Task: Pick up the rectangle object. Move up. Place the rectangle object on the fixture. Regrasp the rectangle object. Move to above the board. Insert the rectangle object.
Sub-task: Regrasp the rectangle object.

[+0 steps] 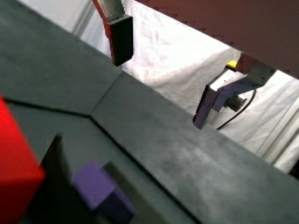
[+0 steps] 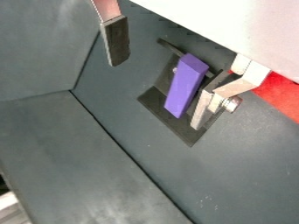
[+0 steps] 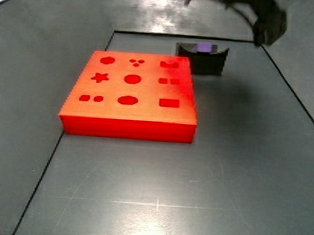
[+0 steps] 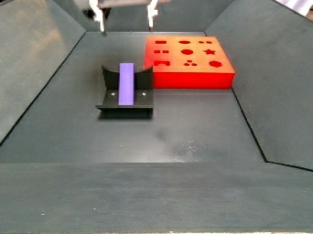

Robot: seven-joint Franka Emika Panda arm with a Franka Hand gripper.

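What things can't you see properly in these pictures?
- The gripper: the frame edge in a side view cuts off everything above its fingers; the jaws stand open, holding nothing.
- The rectangle object: in a side view it is tiny and mostly hidden in the fixture.
- The board: in a wrist view only a red corner shows, cut by the edge.
- The blurred arm in a side view.

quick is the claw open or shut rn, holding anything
claw: open and empty, fingers spread, raised above the fixture; the rectangle object rests on the fixture, not gripped.
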